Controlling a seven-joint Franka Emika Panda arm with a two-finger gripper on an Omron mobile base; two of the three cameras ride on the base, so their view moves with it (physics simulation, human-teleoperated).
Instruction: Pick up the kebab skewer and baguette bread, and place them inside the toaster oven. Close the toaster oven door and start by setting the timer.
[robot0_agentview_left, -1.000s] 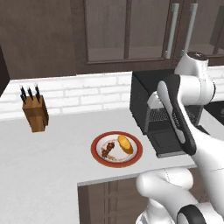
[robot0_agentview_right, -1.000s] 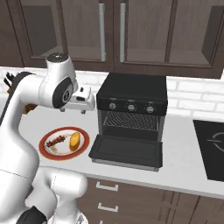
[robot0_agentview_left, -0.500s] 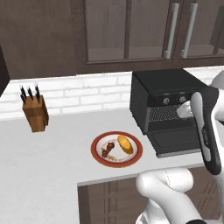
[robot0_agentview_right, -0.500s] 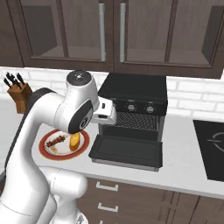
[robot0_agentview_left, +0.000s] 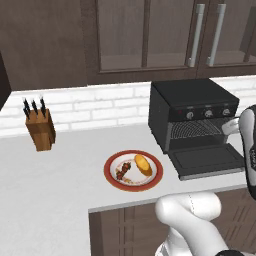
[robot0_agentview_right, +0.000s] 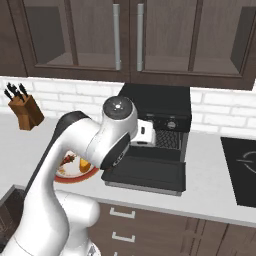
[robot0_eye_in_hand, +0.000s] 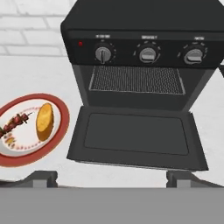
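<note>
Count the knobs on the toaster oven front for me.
3, in a row on the toaster oven panel above the rack: left knob, middle knob, right knob. None seem hidden.

Glossy white rounded arm (robot0_agentview_right: 75, 150) segments with dark grey joint bands, bulbous shells.

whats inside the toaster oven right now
The toaster oven holds just a bare wire rack; its door lies open. Below the rack is too dark to see.
</note>
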